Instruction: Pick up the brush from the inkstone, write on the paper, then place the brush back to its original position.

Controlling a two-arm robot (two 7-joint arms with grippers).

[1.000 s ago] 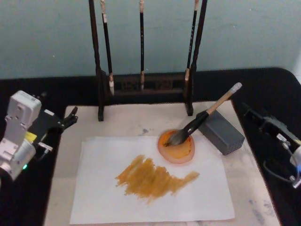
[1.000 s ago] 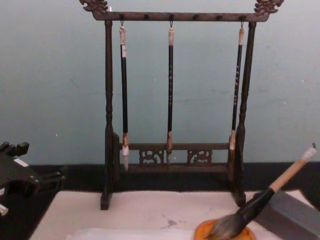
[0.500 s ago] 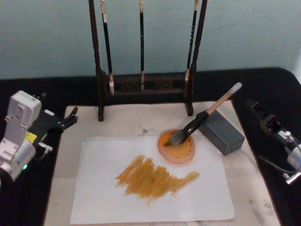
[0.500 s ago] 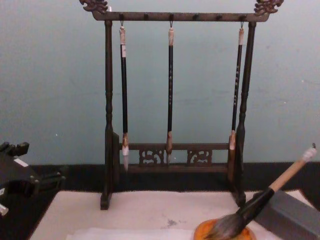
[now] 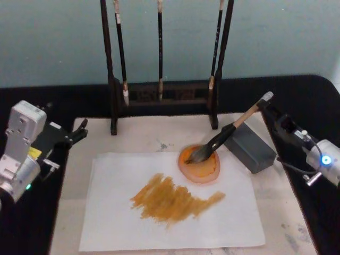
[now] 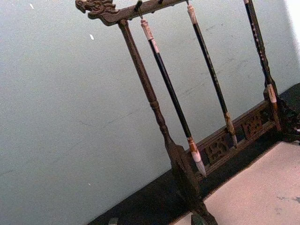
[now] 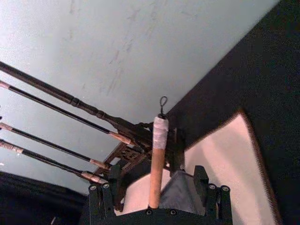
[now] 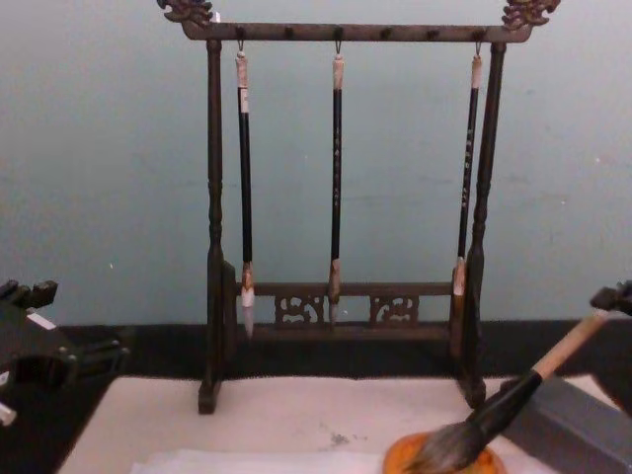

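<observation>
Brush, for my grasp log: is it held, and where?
Not held. The right gripper is open astride the brush near its cap; the left gripper sits parked left.

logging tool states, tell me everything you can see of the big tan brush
The brush has a tan wooden handle, white end cap with a dark loop, black ferrule and bushy grey bristles. It lies tilted, bristles resting in the orange inkstone, shaft leaning against the grey block. The right pincer straddles its upper handle, open, not gripping.
</observation>
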